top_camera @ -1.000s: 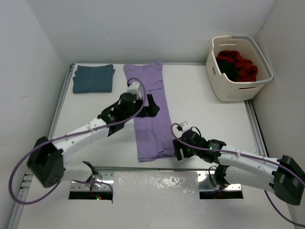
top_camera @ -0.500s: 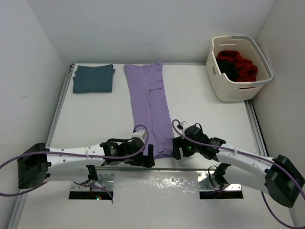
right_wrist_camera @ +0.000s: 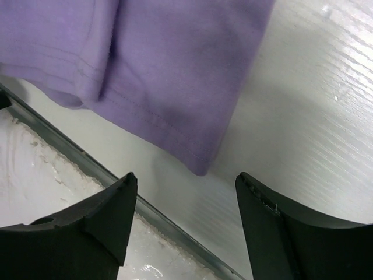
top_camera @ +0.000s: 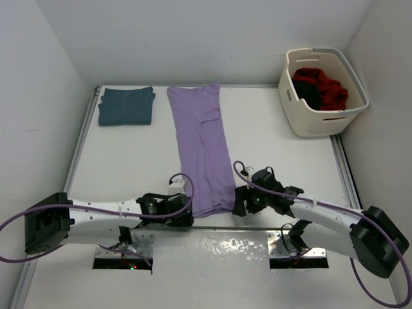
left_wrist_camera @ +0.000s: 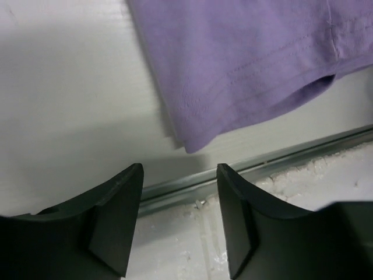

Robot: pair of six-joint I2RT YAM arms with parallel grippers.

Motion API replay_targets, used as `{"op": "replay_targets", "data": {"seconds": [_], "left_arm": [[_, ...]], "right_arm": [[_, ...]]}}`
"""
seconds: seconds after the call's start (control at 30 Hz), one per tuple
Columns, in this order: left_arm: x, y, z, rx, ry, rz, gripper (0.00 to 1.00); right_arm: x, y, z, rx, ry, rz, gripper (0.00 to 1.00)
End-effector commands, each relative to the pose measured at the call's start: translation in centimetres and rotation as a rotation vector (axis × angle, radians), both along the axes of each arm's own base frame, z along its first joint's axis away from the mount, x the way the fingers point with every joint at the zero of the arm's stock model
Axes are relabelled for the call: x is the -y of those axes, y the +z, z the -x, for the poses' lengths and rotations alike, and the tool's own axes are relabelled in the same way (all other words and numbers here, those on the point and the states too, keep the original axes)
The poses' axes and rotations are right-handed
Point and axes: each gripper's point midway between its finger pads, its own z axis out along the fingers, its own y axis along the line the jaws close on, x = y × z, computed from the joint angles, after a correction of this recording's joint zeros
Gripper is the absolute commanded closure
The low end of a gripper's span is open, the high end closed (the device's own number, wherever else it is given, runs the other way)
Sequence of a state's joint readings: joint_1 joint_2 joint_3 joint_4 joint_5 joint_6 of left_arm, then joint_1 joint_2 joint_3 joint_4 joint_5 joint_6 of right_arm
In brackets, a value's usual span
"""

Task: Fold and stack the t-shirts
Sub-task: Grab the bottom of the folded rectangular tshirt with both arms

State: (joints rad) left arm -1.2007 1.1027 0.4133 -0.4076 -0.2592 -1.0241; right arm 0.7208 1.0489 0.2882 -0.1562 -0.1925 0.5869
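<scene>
**Both tools now sitting at the lavender t-shirt's near hem**

A second ago the left arm was reaching over the middle of the lavender t-shirt (top_camera: pixel 203 148). Now it is lying low along the near edge of the table (top_camera: pixel 129 161), with the left tool (top_camera: pixel 188 216) sitting just beside the hem's near-left corner. Its jaws are standing narrower than before but released, gripping nothing. The right tool (top_camera: pixel 239 203) is staying almost where it was, at the near-right corner, also released, and the shirt itself is lying unmoved.

In the top view both tools are covering the hem corners, so any contact there is hard to judge. In the left wrist view the left tool (left_wrist_camera: pixel 179 175) is showing the corner ahead of its fingertips, not between them. In the right wrist view the right tool (right_wrist_camera: pixel 186 181) is showing much the same. Both wrist views are cutting off most of the shirt.

The shirt is lying flat as a long narrow strip, its long axis running from the far edge toward the arms and drifting slightly right. The teal t-shirt (top_camera: pixel 126 105) is lying folded at the far left. The red t-shirt (top_camera: pixel 325 87) is sitting bunched in the basket (top_camera: pixel 322 125), beside dark cloth too crumpled to make out.
</scene>
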Motion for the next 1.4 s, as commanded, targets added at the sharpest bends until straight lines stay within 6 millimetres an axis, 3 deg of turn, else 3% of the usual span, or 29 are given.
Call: {"op": "replay_targets", "data": {"seconds": [0.0,0.13,0.23,0.37,0.57,0.8,0.9,0.97,1.07,1.2,1.3,1.37], "left_arm": [[0.8,0.2,-1.8,0.066,0.052,0.041,0.51],[1.7,-0.1,-2.1,0.064,0.025,0.080,0.57],[1.4,-0.3,-2.7,0.070,0.035,0.058,0.66],[1.7,-0.5,-2.5,0.058,0.015,0.068,0.78],[2.5,-0.8,-2.4,0.046,-0.016,0.076,1.00],[2.9,-0.3,-2.5,0.054,-0.023,0.088,1.00],[2.9,-0.1,-2.6,0.060,-0.023,0.088,1.00],[2.8,0.5,-2.8,0.070,-0.013,0.089,1.00],[3.6,2.1,-3.7,0.117,-0.009,0.130,1.00],[3.5,3.9,-6.0,0.179,0.035,0.144,1.00],[2.7,5.3,-9.4,0.229,0.101,0.190,1.00],[2.7,6.5,-10.7,0.272,0.104,0.194,1.00]], "right_arm": [[-0.8,0.2,-0.2,-0.007,0.000,-0.044,0.33],[-0.7,-0.2,-0.1,-0.021,-0.004,-0.042,0.36],[-0.5,-0.5,-0.1,-0.028,-0.014,-0.031,0.36],[-0.2,-0.9,-0.2,-0.040,-0.030,-0.020,0.46],[0.5,-2.0,-0.1,-0.068,-0.056,0.015,0.53],[0.9,-2.6,-0.1,-0.078,-0.070,0.042,0.66],[1.4,-2.9,-0.5,-0.067,-0.096,0.069,0.85],[1.3,-2.6,-0.8,-0.050,-0.098,0.061,1.00],[0.9,-1.3,-2.1,0.019,-0.103,0.042,1.00],[-0.3,1.7,-5.4,0.141,-0.122,0.013,1.00],[-1.0,3.6,-7.9,0.210,-0.163,-0.003,1.00],[-1.4,4.5,-9.3,0.229,-0.190,-0.028,1.00]]}}
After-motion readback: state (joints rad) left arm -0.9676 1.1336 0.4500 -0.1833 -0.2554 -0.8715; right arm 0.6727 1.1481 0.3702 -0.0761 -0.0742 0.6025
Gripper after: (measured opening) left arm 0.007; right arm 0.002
